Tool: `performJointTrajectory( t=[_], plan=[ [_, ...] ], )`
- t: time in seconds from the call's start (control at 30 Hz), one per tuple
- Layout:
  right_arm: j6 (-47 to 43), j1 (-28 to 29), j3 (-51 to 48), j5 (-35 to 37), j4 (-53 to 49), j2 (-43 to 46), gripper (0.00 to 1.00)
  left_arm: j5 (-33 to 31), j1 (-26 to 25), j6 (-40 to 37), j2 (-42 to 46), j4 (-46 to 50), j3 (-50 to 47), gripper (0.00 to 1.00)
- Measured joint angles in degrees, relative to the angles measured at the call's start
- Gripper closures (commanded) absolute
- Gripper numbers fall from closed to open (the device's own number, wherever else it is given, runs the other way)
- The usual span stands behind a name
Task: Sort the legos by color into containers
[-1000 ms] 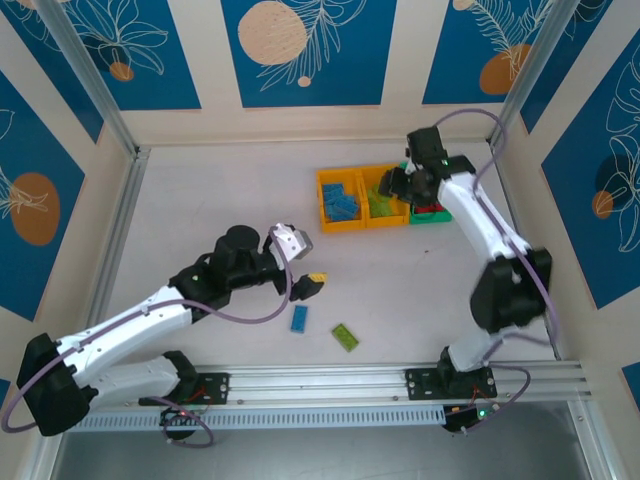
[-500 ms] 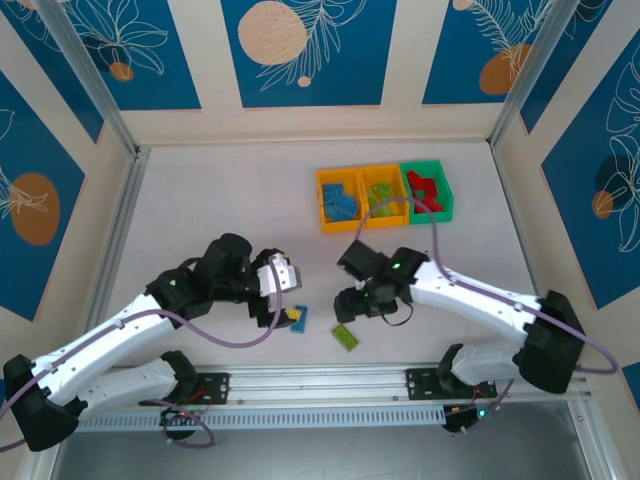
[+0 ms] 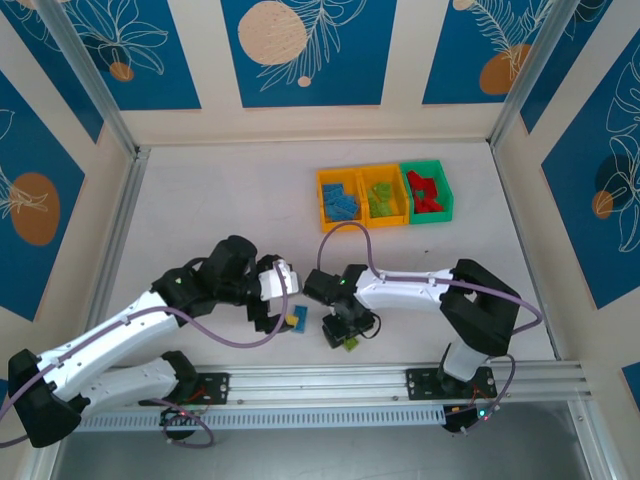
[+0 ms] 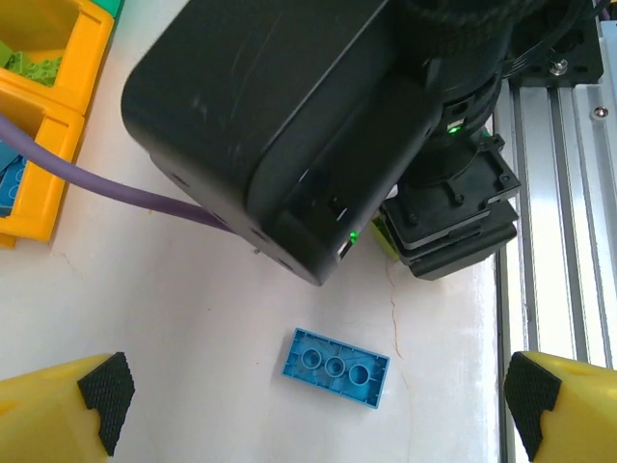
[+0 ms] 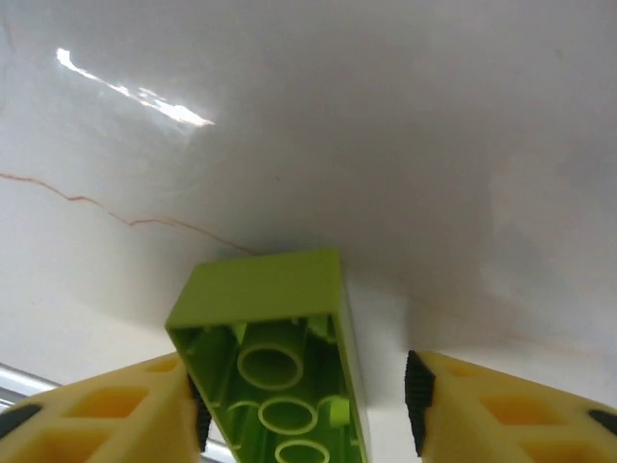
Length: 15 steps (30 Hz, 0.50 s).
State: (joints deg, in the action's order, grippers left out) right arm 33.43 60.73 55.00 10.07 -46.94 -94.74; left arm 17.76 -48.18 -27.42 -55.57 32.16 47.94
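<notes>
Right wrist view alone bares the lime lego's (image 5: 280,309) hollow underside, bottom centre. The right gripper (image 5: 307,417) straddles it, unclamped. Left wrist view: blue lego (image 4: 335,367) lies flat, lower centre, between the wide-spread left gripper (image 4: 313,394).

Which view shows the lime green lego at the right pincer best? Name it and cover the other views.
Right wrist: the lime green lego sits close up inside the right pincer, its hollow underside visible. Top external shows a green speck under the pincer. Left wrist shows a sliver behind it.
</notes>
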Motion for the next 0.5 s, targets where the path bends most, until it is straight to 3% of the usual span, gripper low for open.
performJointTrajectory(
  t=[0.13, 0.3, 0.5],
  plan=[
    [-0.22, -0.61, -0.04, -0.02, 0.68, 0.07, 0.66, 0.0, 0.0, 0.02, 0.02, 0.0, -0.15, 0.0],
    [0.72, -3.21, -1.57, 0.22, 1.16, 5.64, 0.68, -0.07, 0.0, 0.94, 0.37, -0.72, -0.57, 0.0],
    [1.44, -16.39, -1.46, 2.03, 4.76, 19.89, 0.67, -1.6, -0.02, 6.14, 0.35, -6.34, -1.07, 0.0]
  ],
)
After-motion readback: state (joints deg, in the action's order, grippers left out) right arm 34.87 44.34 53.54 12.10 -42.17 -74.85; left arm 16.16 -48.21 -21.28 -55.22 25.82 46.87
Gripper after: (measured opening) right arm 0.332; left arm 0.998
